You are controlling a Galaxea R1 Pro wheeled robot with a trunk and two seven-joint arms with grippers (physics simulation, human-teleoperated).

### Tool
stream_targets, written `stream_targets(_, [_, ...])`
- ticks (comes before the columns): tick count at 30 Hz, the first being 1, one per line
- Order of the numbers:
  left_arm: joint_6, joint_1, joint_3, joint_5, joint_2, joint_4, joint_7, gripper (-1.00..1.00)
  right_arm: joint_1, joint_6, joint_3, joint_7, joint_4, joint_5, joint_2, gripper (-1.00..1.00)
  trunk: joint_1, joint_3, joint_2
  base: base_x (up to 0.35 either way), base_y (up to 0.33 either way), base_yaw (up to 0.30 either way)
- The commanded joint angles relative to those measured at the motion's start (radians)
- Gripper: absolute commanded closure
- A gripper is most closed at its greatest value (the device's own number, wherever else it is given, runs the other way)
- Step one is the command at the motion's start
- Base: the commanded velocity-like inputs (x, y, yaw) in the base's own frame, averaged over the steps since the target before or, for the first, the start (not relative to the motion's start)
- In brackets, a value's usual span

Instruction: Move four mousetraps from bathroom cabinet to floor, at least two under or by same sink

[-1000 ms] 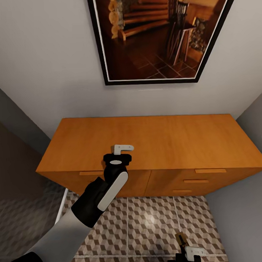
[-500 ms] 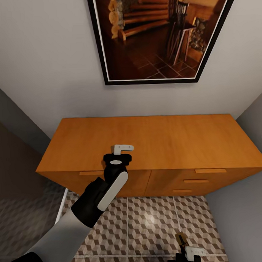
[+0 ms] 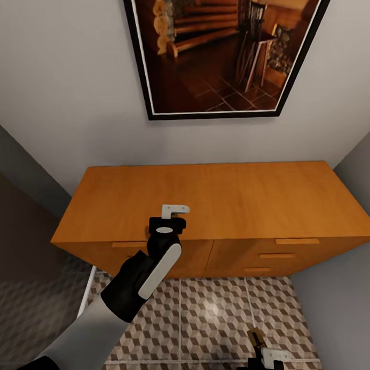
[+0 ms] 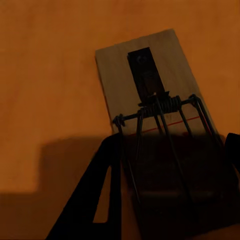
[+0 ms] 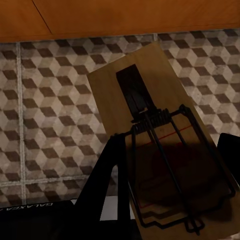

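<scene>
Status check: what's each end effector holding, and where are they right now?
Left end effector over cabinet top, shut on a mousetrap. Right end effector low over bathroom floor, shut on second mousetrap. Nothing blocking.

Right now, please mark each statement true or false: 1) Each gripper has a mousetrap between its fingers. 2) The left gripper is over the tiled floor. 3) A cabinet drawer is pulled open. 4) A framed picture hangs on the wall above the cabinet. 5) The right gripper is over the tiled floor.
1) True. The left gripper holds a mousetrap, and the right gripper holds another mousetrap.
2) False. The left gripper is over the top of the cabinet.
3) False. All drawer fronts in the head view sit flush.
4) True. The framed picture hangs above the cabinet.
5) True. The tiled floor lies below the right gripper.
</scene>
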Motion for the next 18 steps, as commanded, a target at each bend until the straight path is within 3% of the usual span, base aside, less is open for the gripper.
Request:
stream_targets(1, [-0.002,-0.001,-0.003,0.028,0.0,0.052,0.007,1.0,-0.001,-0.004,0.006,0.0,0.001,-0.01,0.0,1.0,0.001,-0.002,-0.001,0.0,0.0,0.0])
stream_targets(13, [-0.002,0.0,-0.004,0.027,0.0,0.047,0.007,1.0,-0.001,-0.004,0.006,0.0,0.001,-0.01,0.001,1.0,0.001,-0.002,-0.001,0.0,0.0,0.0])
stream_targets(18, [-0.002,0.0,-0.004,0.027,0.0,-0.002,0.008,1.0,-0.001,-0.004,0.006,0.0,0.001,-0.01,0.001,1.0,0.001,-0.002,-0.001,0.0,0.0,0.0])
